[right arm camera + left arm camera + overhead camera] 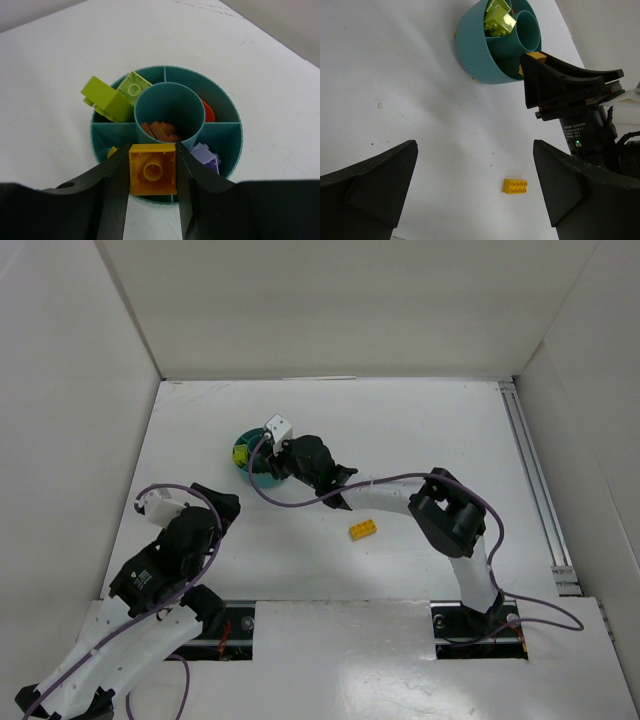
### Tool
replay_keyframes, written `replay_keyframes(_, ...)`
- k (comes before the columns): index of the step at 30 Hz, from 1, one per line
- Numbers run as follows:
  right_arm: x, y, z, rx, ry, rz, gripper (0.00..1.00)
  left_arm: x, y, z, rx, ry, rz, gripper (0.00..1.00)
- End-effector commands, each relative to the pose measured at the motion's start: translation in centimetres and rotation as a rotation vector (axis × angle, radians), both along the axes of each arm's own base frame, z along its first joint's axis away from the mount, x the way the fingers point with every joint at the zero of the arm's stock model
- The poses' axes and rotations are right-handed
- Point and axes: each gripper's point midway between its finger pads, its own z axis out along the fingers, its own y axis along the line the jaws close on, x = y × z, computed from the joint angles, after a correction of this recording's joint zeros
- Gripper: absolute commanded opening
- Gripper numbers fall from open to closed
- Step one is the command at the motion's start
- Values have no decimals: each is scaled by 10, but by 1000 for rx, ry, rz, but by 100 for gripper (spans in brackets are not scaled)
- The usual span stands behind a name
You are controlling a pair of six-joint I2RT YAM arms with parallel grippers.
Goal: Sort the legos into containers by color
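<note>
Green, brown, purple and red legos (pixel 107 100) sit sorted in the teal dish (pixel 472 47), the right gripper (pixel 152 160) pinches an orange-yellow brick (pixel 153 174) over its near compartment, another yellow brick (pixel 363 529) lies on the table (pixel 450 430), the left gripper (pixel 475 190) spread wide and empty

My right arm (pixel 455 518) rises from its base at the near edge, folds at the elbow and stretches far out to the left, the wrist tipped downward. My right gripper (pixel 151 152) has its 2 fingers (pixel 117 180) drawn in close, pinching 1 orange-yellow brick (pixel 152 172) between them by its sides. My left arm (pixel 150 580) sits hunched near its own base, forearm angled forward and to the right. My left gripper (pixel 475 150) points the same way, held well above the table, its 2 fingers spread wide apart and empty.
</note>
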Motion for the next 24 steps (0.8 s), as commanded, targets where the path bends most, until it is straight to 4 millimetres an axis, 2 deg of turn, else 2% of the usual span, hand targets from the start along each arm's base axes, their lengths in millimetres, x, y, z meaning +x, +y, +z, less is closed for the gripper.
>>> replay_keyframes(1,12,5,25,105,-22,-80,29,-2,8,15,4,-29,21,100)
replay_keyframes(2,13,6,20,102,-20,-80,29,-2,8,15,4,-29,21,100)
replay_keyframes(3,15,6,24,109,-26,-90,29,-2,8,15,4,-29,21,100)
replay_keyframes(7,13,12,10,114,10,-95,32,-2,10,17,9,-33,28,100)
replay_keyframes(9,14,13,14,121,5,-95,33,-3,11,15,15,-25,28,100)
replay_keyframes(14,6,19,14,121,4,-87,44,-3,11,15,15,-25,28,100)
replay_keyframes(15,6,19,20,129,0,-86,46,-3,11,15,15,-25,28,100)
replay_keyframes(16,5,17,15,120,5,-87,48,-3,11,15,15,-25,28,100)
replay_keyframes(18,3,15,26,134,-4,-86,51,-3,11,15,23,-25,24,100)
replay_keyframes(20,-1,15,27,135,-1,-67,55,-4,11,15,33,-23,18,100)
replay_keyframes(22,-7,14,45,143,-31,-54,58,-2,8,22,16,-44,6,100)
replay_keyframes(24,-11,10,48,144,-32,-54,59,-1,2,29,10,-61,-28,100)
